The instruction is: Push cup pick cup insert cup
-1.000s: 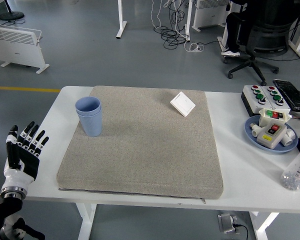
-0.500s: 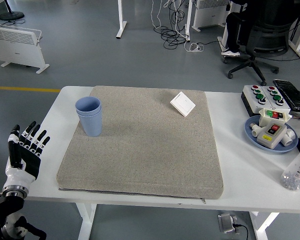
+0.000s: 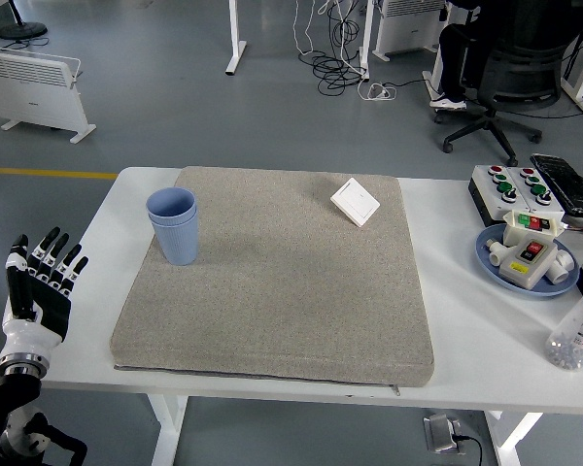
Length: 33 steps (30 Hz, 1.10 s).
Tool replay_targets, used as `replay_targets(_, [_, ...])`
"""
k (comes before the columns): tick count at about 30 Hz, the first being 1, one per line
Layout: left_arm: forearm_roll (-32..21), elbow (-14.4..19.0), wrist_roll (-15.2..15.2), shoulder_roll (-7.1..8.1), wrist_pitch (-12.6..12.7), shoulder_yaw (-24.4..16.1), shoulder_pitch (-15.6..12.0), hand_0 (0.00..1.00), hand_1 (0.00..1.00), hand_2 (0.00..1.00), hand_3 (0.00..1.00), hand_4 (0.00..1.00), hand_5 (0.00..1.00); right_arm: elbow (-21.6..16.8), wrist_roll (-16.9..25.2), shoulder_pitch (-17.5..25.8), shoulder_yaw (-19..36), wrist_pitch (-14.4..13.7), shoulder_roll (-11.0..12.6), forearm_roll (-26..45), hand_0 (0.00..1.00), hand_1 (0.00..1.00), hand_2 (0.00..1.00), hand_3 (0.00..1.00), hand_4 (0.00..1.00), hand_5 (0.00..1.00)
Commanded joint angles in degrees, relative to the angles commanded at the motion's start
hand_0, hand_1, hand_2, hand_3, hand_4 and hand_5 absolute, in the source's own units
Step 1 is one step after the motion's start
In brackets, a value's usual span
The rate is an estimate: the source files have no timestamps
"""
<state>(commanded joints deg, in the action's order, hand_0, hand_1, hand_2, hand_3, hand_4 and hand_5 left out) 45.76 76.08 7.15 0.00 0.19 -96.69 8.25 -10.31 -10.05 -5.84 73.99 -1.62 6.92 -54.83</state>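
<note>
Cup (image 3: 174, 225): blue, upright on the left rear part of the mat (image 3: 272, 282); it looks like two cups nested.
Left hand (image 3: 36, 291): at the table's (image 3: 466, 340) left edge, fingers spread upward, holding nothing, well apart from the cup.
Switch plate (image 3: 355, 202): white, flat on the mat's far right.
Tray (image 3: 496, 262): blue, at the table's right, carrying button boxes.

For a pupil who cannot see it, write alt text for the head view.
Stacked blue cups stand upright on a grey mat covering a white table. The robot's left hand is open at the table's left edge, well short of the cups.
</note>
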Motion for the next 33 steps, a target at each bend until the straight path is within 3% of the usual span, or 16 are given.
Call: replay_targets(33, [0.1, -0.1, -0.2, 0.0, 0.5, 0.4, -0.2, 0.857, 0.857, 0.908, 0.819, 0.598, 0.998, 0.0, -0.2, 0.5, -0.3, -0.1, 0.4, 0.0, 0.755, 0.626, 0.648, 0.557, 0.081, 0.463])
